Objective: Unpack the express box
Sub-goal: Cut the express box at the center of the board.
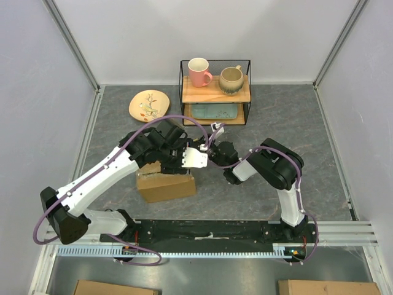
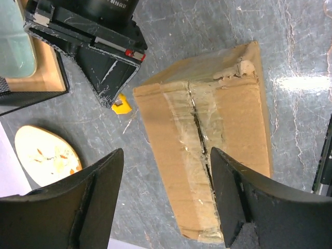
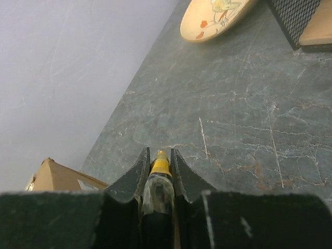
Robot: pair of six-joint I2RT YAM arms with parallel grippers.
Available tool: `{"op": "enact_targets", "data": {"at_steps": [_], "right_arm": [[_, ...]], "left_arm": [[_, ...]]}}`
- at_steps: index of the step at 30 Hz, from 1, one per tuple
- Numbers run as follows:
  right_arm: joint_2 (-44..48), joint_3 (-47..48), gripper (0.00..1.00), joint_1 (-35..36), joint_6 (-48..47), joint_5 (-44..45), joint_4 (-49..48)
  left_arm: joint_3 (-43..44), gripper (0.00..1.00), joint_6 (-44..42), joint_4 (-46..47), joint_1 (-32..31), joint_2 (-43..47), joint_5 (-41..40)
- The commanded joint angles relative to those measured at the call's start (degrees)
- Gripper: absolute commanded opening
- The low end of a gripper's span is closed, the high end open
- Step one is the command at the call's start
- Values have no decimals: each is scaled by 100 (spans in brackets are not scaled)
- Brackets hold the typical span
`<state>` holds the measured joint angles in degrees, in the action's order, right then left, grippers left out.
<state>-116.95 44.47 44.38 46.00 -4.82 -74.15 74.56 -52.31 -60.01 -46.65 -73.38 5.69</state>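
Hovering above the box (image 2: 233, 124), my left fingers (image 2: 78, 202) are spread wide with nothing between them; the carton's top shows in the gap below. The box sits on the tabletop (image 1: 331, 153), left of centre and near my arm bases, partly under my left arm. Seen from the overhead camera, its long axis runs roughly left to right, about parallel to the near edge, with a long side facing my bases. From my left wrist that axis runs up and down the view, leaning a little, and the taped seam follows it the whole length of the top. A narrow dark gap shows along the middle of the seam, and the tape looks wrinkled and torn at the far end. My right fingers (image 3: 136, 176) are pinched on a tool (image 3: 160, 167) whose yellow tip pokes out just past them. In the left wrist view that tip sits just beside the box's far corner, not touching the cardboard; whether it touches the tabletop I cannot tell. Beyond lie a plate (image 1: 149, 105) and a wire shelf (image 1: 212, 93), both well apart from the box.
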Motion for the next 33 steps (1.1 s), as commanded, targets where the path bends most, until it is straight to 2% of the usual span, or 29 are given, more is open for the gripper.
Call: {"op": "enact_targets", "data": {"at_steps": [1, 6, 17, 26, 33], "right_arm": [[-74, 71, 0, 53, -214, -317, -1708], [-4, -193, 0, 62, -196, -616, -2094], [128, -649, 0, 123, -74, -950, -2657], [435, -1045, 0, 150, -249, -854, -2640], [427, -668, 0, -114, -363, -731, -2464]], "left_arm": [[-486, 75, -200, 138, 51, 246, -60], [-855, 76, -139, 446, 60, 281, -173], [-847, 74, -130, 1026, 60, -79, -552], [-856, 74, 10, 561, -10, -159, -263], [-970, 75, 37, 86, -142, 70, 142]]}}
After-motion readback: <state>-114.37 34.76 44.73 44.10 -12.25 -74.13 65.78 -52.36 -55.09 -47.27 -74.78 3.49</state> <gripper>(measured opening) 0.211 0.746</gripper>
